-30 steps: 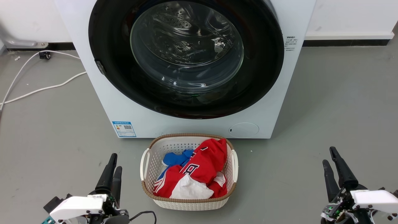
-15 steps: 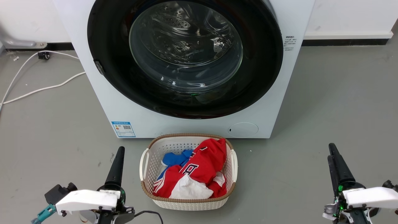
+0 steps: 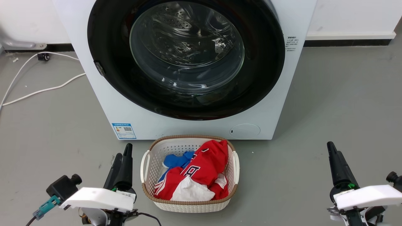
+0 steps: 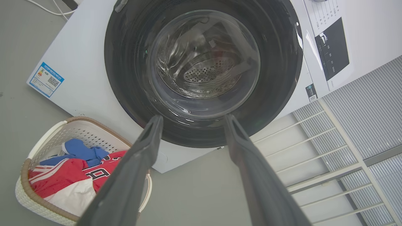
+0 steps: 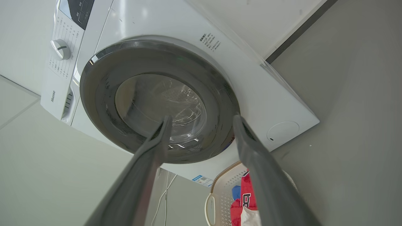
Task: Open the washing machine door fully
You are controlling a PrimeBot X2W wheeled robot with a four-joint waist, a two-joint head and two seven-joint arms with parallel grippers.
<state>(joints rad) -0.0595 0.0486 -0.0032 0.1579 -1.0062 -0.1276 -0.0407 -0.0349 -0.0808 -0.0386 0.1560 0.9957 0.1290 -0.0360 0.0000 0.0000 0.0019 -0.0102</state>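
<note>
A big white boxy front-loading washing machine [image 3: 103, 94] stood on the smooth grey floor [image 3: 329, 103], backed against a pale wall. Its large round glossy black door [image 3: 257, 62], with a bulging clear glass window in the centre, covered most of the front and appeared shut against it. The perforated steel drum showed through the glass.

Just in front of the machine, below the door, sat a white woven plastic laundry basket with a brown rim [image 3: 188, 137]. A crumpled red garment [image 3: 207, 163] lay in it, with a blue garment [image 3: 174, 159] and a white cloth [image 3: 191, 191].

The left gripper [image 3: 123, 151] was held well above the floor just left of the basket. In the left wrist view its two long dark fingers [image 4: 147, 141] stood apart, empty, and pointed at the lower part of the door. The right gripper [image 3: 330, 145] was well to the right of the basket. Its fingers [image 5: 251, 147] were likewise spread with nothing between them, and neither gripper touched the machine.

A thin white cable [image 3: 40, 89] curled over the floor left of the machine. A small blue sticker [image 3: 124, 130] sat low on the front at the left, and a round white flap [image 3: 245, 131] low at the right.
</note>
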